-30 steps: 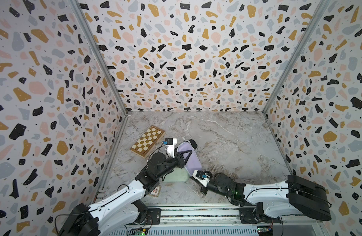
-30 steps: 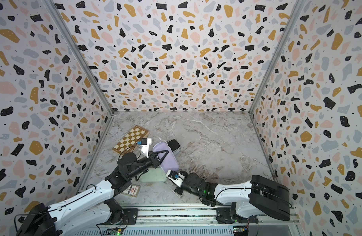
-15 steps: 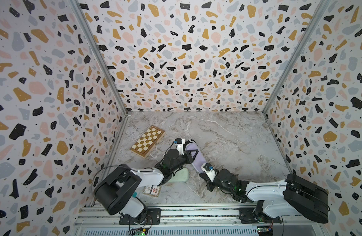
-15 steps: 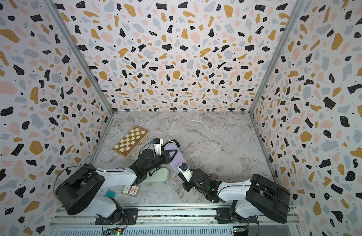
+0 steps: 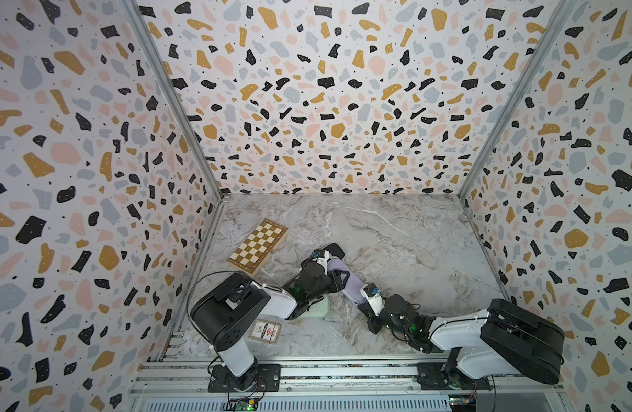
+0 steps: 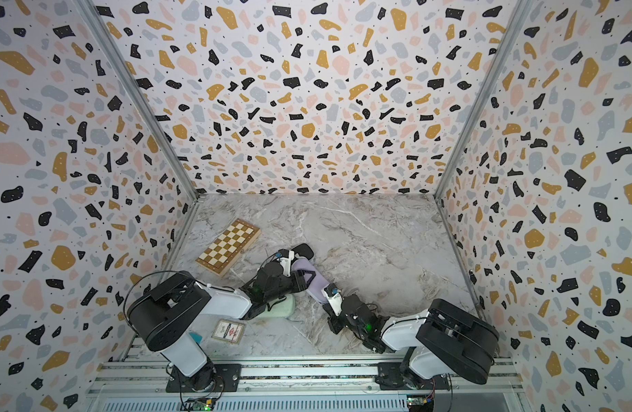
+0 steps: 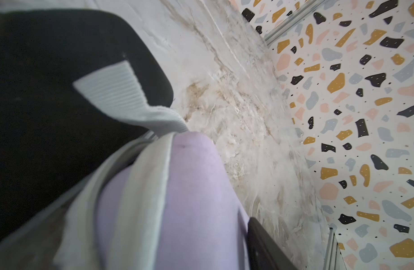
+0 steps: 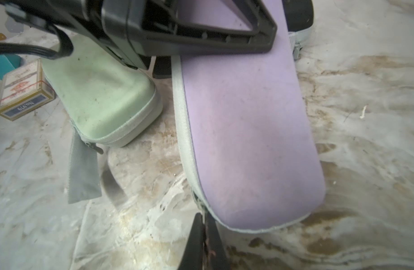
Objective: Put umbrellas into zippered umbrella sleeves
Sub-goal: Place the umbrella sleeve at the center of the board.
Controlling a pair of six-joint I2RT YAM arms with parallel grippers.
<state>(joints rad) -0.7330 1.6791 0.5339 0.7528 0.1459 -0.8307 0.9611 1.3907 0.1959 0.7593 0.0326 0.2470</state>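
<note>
Starting at the left of the marble tabletop [image 5: 396, 242], a wooden chessboard box [image 5: 257, 246] lies flat near the side wall. Nearer the rail, a small card box [image 5: 265, 331] sits beside the left arm's base. Next comes the mint green sleeve [image 5: 318, 309], zipped closed and lying flat, half hidden under the left forearm in both top views. The right wrist view shows its grey strap [image 8: 83, 168] trailing onto the marble. The left gripper [image 5: 339, 278] reaches over the middle of the lilac sleeve [image 8: 248, 128]. One black finger [image 7: 266, 245] lies along the shell's side and its partner is out of sight, so how far the jaws stand apart, and whether they pinch anything, cannot be told. Just beyond it lies the black sleeve [image 5: 336, 249], with the lilac sleeve's far end resting against it. The lilac sleeve runs diagonally between the two arms, close to the mint one but with a strip of bare marble between them, and a grey zip band follows its edge. At its near, rounded end the right gripper [image 8: 205, 233] has its jaws pressed fully together, tips at the zip line. Whether they pinch the zip pull is too small to make out.
</note>
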